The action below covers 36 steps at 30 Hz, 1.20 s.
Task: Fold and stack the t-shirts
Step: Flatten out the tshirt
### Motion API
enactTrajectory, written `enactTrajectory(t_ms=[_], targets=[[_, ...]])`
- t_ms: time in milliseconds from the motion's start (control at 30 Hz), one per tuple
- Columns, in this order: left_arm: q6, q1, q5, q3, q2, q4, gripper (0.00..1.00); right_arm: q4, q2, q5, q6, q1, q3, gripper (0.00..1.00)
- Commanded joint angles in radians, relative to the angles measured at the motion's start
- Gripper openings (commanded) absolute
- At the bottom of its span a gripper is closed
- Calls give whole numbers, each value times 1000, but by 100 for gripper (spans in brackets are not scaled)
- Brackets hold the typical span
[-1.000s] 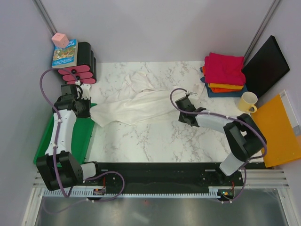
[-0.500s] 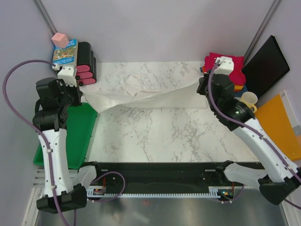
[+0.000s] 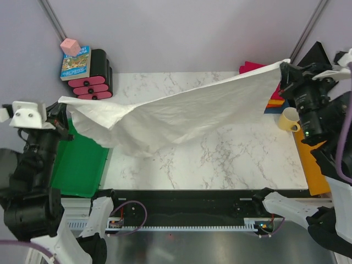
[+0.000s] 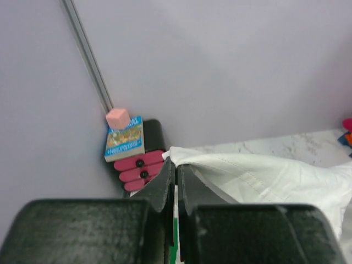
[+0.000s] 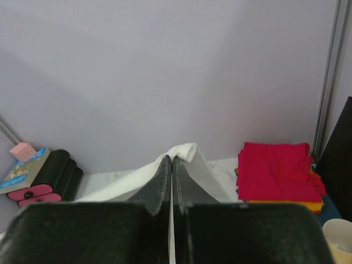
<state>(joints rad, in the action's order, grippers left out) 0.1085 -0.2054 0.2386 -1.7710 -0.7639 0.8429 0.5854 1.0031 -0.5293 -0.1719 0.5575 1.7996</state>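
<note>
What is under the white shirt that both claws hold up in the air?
The marble table shows below the off-white t-shirt; its right corner hides part of the folded stack.

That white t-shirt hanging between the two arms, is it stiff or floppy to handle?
Likely very floppy: the white t-shirt sags and creases mid-span. Probably light, since the left tool and right tool hold it by pinched edges alone. Its hanging lower part may bunch when lowered onto the table.
</note>
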Motion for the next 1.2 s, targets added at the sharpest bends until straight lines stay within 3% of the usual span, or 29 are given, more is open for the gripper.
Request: enactTrajectory(t_ms=[0, 167, 333, 500, 733, 1167], targets=[[-62, 0, -16, -157, 0, 2, 2, 27, -15, -38, 54, 1, 112, 0], [-64, 17, -25, -255, 0, 15, 2, 28, -35, -81, 58, 2, 109, 0], [-30, 18, -7, -78, -67, 18, 2, 17, 21, -176, 29, 5, -17, 0], [-20, 18, -51, -64, -221, -63, 2, -7, 153, -241, 26, 5, -4, 0], [-73, 18, -65, -471, -373, -48, 2, -19, 174, -178, 57, 7, 167, 0], [-52, 18, -25, -387, -100, 50, 2, 7, -33, -149, 83, 9, 61, 0]])
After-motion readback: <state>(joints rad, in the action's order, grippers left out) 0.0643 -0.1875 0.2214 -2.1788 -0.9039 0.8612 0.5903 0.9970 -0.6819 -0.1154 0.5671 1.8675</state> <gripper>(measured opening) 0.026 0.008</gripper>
